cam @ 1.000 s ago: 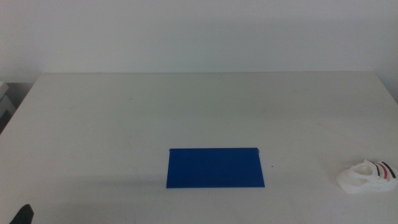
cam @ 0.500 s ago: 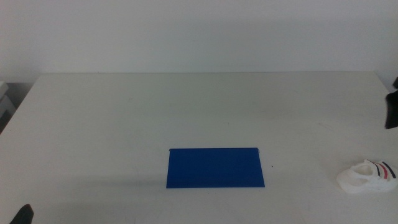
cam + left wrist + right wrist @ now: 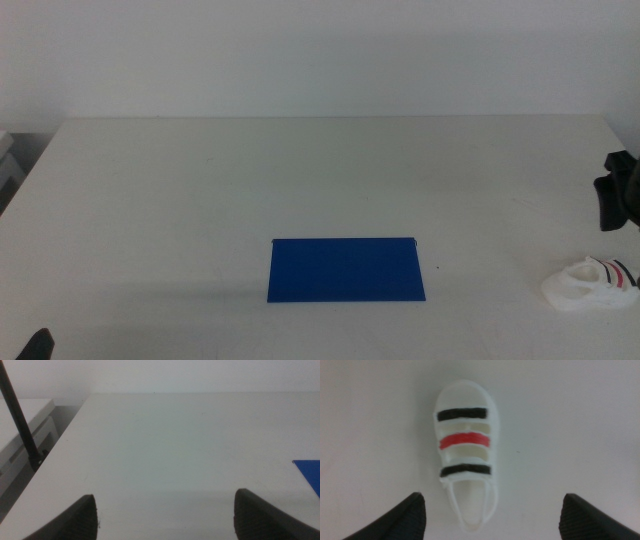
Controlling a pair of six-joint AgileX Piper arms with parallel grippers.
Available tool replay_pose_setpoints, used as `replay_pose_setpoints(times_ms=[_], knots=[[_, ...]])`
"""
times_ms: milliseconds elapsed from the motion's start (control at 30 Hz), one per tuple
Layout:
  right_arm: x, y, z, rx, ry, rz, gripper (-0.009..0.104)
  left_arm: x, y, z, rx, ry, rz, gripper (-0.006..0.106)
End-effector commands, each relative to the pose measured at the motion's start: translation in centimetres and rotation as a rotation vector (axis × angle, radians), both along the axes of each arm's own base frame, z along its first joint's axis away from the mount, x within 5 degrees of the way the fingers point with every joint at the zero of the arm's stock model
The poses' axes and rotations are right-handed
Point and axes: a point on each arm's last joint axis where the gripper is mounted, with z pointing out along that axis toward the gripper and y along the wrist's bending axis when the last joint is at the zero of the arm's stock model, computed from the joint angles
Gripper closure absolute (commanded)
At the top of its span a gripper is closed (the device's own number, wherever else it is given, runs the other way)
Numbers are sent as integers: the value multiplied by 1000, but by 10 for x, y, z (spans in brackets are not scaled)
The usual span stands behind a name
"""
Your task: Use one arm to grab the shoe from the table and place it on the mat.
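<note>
The white shoe (image 3: 592,284) with black and red straps lies on the table (image 3: 300,180) near its right front edge. The dark-blue mat (image 3: 346,269) lies flat at the middle front, left of the shoe. My right gripper (image 3: 615,200) enters at the right edge, above and behind the shoe. In the right wrist view its jaws stand wide open, and the shoe (image 3: 466,467) lies on the table between and beyond them, untouched. My left gripper (image 3: 36,347) waits at the bottom left corner, open and empty, with a corner of the mat (image 3: 310,472) in its wrist view.
A pale cabinet or box (image 3: 8,160) stands beyond the table's left edge, and it shows in the left wrist view (image 3: 25,435) with a black pole (image 3: 20,420) in front of it.
My right gripper has come into the middle view from the right edge and moved down and left toward the shoe. The shoe, the mat and the left gripper have not moved.
</note>
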Motion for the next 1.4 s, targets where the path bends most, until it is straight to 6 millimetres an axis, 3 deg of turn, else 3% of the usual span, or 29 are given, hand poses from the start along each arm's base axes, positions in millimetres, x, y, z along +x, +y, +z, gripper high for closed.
replay_pose_setpoints(times_ms=[0,233,433,900,1033,1367], knots=[[5,-3,10,-31,-60,35,3,1,0,5,-11,-87,4,7],[20,-5,-16,-22,-16,48,3,1,0,5,-11,-87,4,7],[24,-17,-26,7,5,38,3,1,0,5,-11,-87,4,7],[36,-15,-62,25,89,65,6,1,0,5,-11,-87,4,7],[37,-14,-62,43,85,60,20,1,0,5,-11,-87,4,7],[27,-13,-58,59,179,35,85,1,0,5,-11,-87,4,7]])
